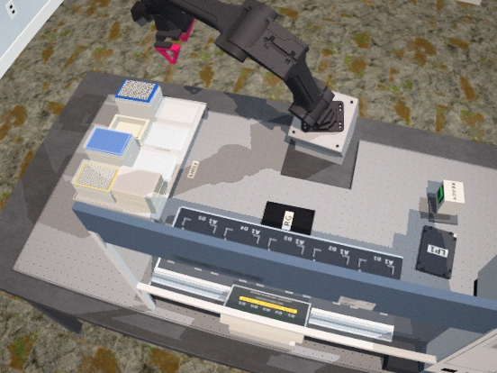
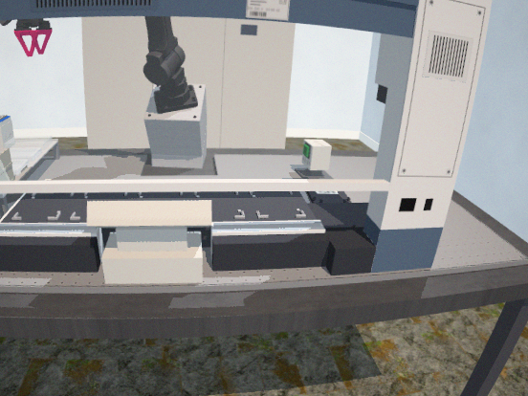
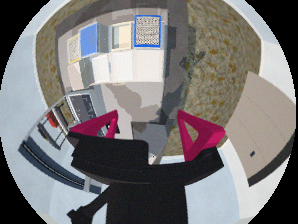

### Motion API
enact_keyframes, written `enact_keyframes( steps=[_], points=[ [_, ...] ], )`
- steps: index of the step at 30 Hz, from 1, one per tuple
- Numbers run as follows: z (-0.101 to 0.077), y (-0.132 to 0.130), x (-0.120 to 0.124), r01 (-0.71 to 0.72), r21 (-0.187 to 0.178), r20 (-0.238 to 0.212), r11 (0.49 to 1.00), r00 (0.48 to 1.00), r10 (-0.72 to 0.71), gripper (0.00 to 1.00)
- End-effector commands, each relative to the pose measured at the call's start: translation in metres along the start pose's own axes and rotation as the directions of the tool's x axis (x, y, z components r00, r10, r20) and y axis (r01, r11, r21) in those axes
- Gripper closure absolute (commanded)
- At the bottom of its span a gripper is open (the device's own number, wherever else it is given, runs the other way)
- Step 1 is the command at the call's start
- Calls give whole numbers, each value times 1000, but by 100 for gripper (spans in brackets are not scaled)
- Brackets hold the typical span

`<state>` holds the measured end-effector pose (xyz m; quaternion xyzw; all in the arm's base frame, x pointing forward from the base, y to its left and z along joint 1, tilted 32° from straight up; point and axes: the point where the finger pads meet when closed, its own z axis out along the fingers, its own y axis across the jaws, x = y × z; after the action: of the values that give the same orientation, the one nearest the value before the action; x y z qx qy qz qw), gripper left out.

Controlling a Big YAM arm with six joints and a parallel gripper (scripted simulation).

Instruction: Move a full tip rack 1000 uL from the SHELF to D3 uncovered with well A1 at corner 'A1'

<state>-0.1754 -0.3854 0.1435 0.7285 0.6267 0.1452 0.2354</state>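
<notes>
A: Plainly the black gripper with magenta fingertips [image 1: 173,44] hangs high beyond the table's far edge, jaws spread wide, holding nothing.

B: The blue-rimmed covered tip rack [image 1: 136,92] showing pale rings sits at the pale shelf's [image 1: 194,135] far corner; the arm should confirm its label, then descend squarely over it

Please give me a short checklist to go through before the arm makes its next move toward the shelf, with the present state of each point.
1. Pincer open and holding nothing: ok.
2. Pincer over the target rack: not ok; it hangs above the floor beyond the table's far edge.
3. Blue-rimmed rack shows pale rings on grey, so full: ok.
4. Its size, 200 or 1000: cannot tell; no label is readable.
5. Blue-plated rack to be avoided as empty: ok, coloured plate shows.
6. D3 brackets free: ok.
</notes>
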Motion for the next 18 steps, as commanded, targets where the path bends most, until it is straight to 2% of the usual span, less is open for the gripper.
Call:
enact_keyframes(
  steps=[1,7,9,18],
  points=[
    [-16,7,-35,9,18,32,1000,999,-9,0],
    [-16,7,-64,9,17,32,1000,999,-9,0],
    [-16,7,-64,9,17,32,1000,999,-9,0],
    [-16,8,-109,9,16,32,1000,999,-9,0]
  ],
)
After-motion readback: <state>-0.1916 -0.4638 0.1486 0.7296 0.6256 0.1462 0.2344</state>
